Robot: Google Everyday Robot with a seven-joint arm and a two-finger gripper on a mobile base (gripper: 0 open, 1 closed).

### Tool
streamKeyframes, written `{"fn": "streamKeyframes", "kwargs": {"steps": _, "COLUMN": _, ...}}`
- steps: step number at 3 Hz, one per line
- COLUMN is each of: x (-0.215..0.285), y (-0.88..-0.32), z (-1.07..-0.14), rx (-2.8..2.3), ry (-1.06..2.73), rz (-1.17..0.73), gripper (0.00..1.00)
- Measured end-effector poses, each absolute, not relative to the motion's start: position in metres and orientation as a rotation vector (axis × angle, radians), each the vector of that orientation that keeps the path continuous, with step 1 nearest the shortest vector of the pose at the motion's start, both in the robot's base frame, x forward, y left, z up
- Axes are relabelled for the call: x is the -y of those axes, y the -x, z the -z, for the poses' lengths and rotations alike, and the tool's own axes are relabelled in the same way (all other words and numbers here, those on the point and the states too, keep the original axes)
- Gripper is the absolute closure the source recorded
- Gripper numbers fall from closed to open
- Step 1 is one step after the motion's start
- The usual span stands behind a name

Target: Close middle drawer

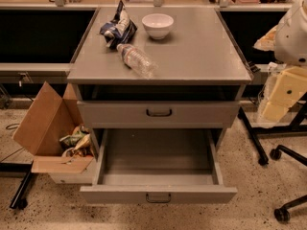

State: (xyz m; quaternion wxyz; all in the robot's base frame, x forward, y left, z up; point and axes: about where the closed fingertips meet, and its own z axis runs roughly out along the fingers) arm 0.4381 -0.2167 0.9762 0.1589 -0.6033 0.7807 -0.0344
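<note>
The middle drawer is a wide grey metal drawer with a low front panel and a small dark loop handle. It is pulled far out of the grey cabinet, and its inside looks empty. Above it the taller-fronted grey drawer sits slightly out. The lowest drawer is hidden beneath the open one. My gripper, pale yellow under a white arm housing, hangs at the right edge of the view. It is to the right of the cabinet, higher than the cabinet top, and touches nothing.
On the cabinet top lie a clear plastic bottle, a crumpled chip bag and a white bowl. An open cardboard box with trash stands on the floor at the left. Chair legs with casters stand at the right.
</note>
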Motion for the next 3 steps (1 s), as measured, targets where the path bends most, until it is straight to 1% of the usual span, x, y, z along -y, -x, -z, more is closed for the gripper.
{"fn": "streamKeyframes", "kwargs": {"steps": 1, "x": 0.217, "y": -0.438, "z": -0.976, "rx": -2.232, "ry": 1.725, "rz": 0.098, "gripper": 0.00}}
{"fn": "streamKeyframes", "kwargs": {"steps": 2, "x": 0.210, "y": -0.439, "z": -0.911, "rx": -2.201, "ry": 1.838, "rz": 0.071, "gripper": 0.00}}
{"fn": "streamKeyframes", "kwargs": {"steps": 3, "x": 0.207, "y": -0.431, "z": -0.835, "rx": -2.188, "ry": 1.936, "rz": -0.003, "gripper": 0.00}}
